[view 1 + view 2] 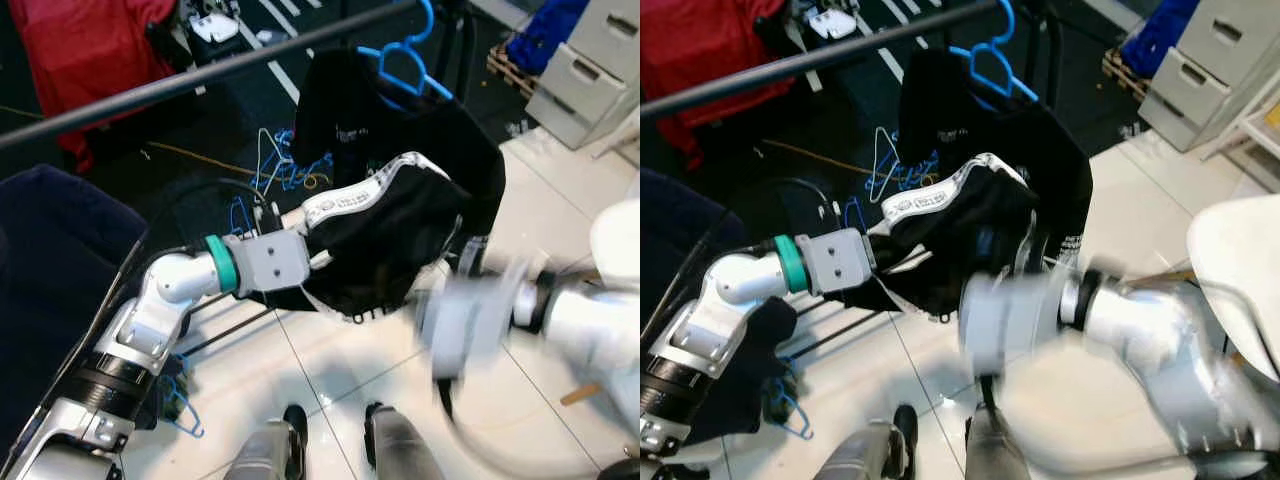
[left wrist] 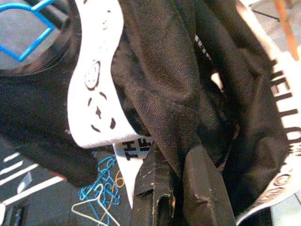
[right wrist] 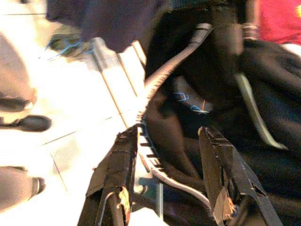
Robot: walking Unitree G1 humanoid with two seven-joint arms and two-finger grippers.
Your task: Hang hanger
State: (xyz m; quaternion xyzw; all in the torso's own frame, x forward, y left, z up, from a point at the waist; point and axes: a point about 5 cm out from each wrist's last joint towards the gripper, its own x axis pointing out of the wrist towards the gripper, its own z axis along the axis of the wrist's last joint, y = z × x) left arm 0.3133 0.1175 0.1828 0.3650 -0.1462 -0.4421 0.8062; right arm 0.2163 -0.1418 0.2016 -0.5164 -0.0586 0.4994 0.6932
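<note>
Your left gripper (image 2: 181, 197) pinches a black garment in front of the black shirt (image 1: 400, 215) on the blue hanger (image 1: 405, 62); your blurred right gripper (image 3: 174, 183) is spread open beside the pinched garment's hem.

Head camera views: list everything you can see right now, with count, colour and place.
Garments: two, black, one on the blue hanger, the other with white printed bands, bunched between both arms.
Blue hanger: one, hook beside the rail.
Rail: one, dark, crossing the top.
Loose hangers: several, blue and white, piled on the dark floor.
Red cloth: one, upper left.
Drawer unit: one, grey, upper right.
Left pincer: shut on the banded garment.
Right pincer: open, at the garment's white-edged hem; arm blurred.
</note>
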